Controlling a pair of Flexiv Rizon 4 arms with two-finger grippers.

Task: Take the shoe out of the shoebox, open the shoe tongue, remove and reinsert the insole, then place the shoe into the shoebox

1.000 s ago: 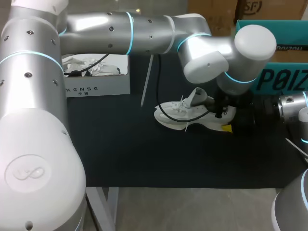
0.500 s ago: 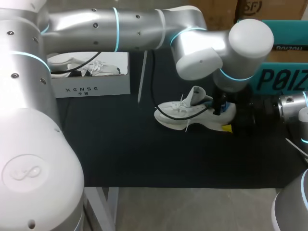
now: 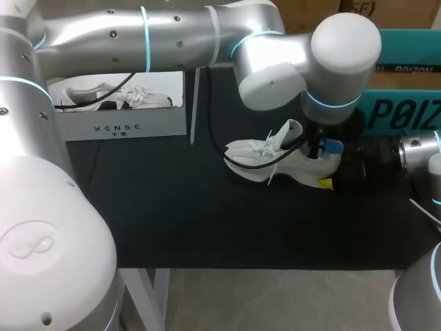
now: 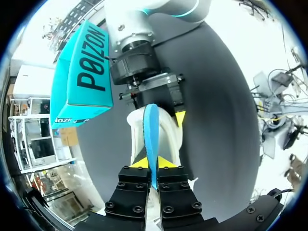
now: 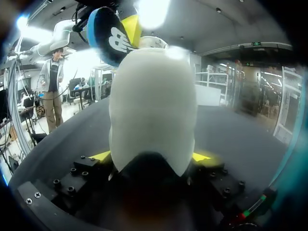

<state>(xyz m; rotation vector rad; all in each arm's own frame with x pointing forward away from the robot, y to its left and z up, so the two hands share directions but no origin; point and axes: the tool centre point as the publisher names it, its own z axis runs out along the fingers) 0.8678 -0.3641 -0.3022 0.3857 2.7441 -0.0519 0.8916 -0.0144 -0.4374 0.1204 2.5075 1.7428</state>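
The white laced shoe (image 3: pixel 265 160) lies on the dark matte counter (image 3: pixel 172 207), its smooth rounded heel clamped in the right pincer (image 5: pixel 151 155); the left pincer (image 4: pixel 153 163) grips a thin, curved blue insole (image 4: pixel 151 139) edge-on above the heel. The white rectangular shoebox (image 3: pixel 124 124) stands well apart.

Mid-table: white sneaker (image 3: pixel 265 162) sole down, toe to 9 o'clock, heel to 3, tongue (image 3: pixel 288 132) pulled up, laces loose. Blue insole (image 3: pixel 332 146) stands on edge at heel, partly out. White shoebox (image 3: pixel 120 127), open w/ 2nd shoe (image 3: pixel 114 96) inside, at sneaker's 10 o'clock, well apart.
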